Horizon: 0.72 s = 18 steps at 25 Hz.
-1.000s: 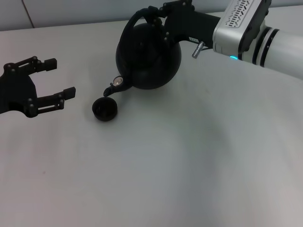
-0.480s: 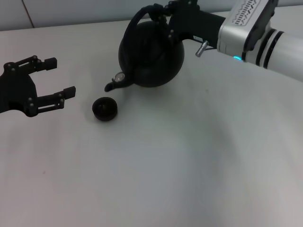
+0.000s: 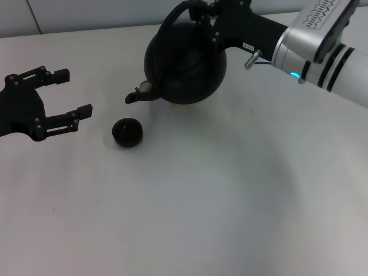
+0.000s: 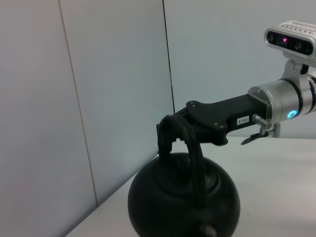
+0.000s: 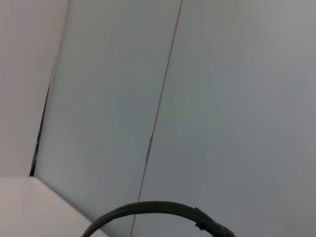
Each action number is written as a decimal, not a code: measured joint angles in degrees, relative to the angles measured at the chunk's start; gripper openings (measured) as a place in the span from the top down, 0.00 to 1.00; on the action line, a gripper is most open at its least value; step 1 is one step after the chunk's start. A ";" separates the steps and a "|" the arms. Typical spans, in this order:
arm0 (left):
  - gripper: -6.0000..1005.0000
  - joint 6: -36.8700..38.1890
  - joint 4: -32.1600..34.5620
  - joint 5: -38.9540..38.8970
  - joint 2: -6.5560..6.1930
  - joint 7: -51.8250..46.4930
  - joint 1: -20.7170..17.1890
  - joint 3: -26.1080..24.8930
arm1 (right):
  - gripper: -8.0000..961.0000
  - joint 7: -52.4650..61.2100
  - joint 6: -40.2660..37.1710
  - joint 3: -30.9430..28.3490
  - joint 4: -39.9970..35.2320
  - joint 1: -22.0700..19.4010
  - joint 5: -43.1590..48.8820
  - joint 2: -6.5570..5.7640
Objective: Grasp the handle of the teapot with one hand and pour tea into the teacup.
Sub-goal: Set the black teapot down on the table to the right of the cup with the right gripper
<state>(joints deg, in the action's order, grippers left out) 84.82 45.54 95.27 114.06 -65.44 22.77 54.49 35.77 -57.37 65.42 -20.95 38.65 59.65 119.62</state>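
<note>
Black fingers of the right gripper [image 3: 198,12] are clamped on the handle [image 3: 172,17] at the top of the teapot [image 3: 185,62], which hangs level at the far side of the white table [image 3: 230,201], its spout [image 3: 137,95] pointing left and toward the near edge. The teacup [image 3: 127,131] sits just near of the spout, apart from it and not quite under it. Pouring well, I judge, means carrying the spout tip over the cup's mouth, then tipping slowly so the stream lands inside. The left gripper [image 3: 68,95] waits at the left, fingers spread apart, holding nothing.
</note>
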 joint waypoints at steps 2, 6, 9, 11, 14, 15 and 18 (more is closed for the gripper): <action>0.20 -0.01 0.00 0.00 0.01 0.01 -0.02 0.00 | 0.89 0.11 -0.55 -0.01 0.36 -0.42 -2.10 0.00; 0.20 0.00 0.00 0.00 0.02 0.10 -0.12 0.00 | 0.89 0.12 -0.95 0.19 1.06 -1.36 -6.15 0.00; 0.20 0.10 0.00 0.00 0.02 0.11 -0.14 0.00 | 0.89 0.12 -0.95 -0.35 1.39 -2.08 -6.71 0.00; 0.20 0.17 -0.01 0.00 0.02 0.12 -0.15 0.00 | 0.89 0.20 -0.96 -0.48 1.48 -2.69 -7.04 0.00; 0.20 0.28 -0.02 0.00 -0.02 0.13 -0.16 0.00 | 0.89 0.27 -1.06 -0.25 1.68 -3.79 -8.96 0.02; 0.20 0.33 -0.02 0.00 -0.03 0.13 -0.15 0.00 | 0.89 0.27 -1.21 -0.25 1.75 -4.08 -9.30 0.04; 0.20 0.38 -0.02 0.00 -0.01 0.13 -0.06 0.00 | 0.89 0.27 -2.12 -0.40 2.23 -5.30 -10.01 0.13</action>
<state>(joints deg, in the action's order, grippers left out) 85.20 45.53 95.27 114.05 -65.30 22.71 54.49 36.04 -59.49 65.01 -18.72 33.36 49.64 119.75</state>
